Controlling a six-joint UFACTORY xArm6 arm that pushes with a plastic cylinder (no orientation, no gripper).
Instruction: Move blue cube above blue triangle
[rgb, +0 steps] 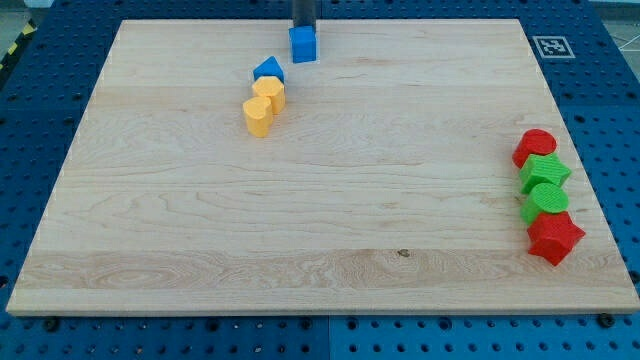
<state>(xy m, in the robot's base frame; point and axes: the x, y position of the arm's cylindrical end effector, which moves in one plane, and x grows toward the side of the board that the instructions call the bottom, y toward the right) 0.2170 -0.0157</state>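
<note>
The blue cube sits near the view's top edge of the wooden board, a little left of centre. The blue triangle lies just below and to the left of it, a small gap apart. My rod comes down from the top edge right behind the cube; my tip is at the cube's top side, touching or nearly touching it.
Two yellow blocks lie stacked in a line directly below the blue triangle, touching it. At the view's right edge a column holds a red block, a green star, a green block and a red star.
</note>
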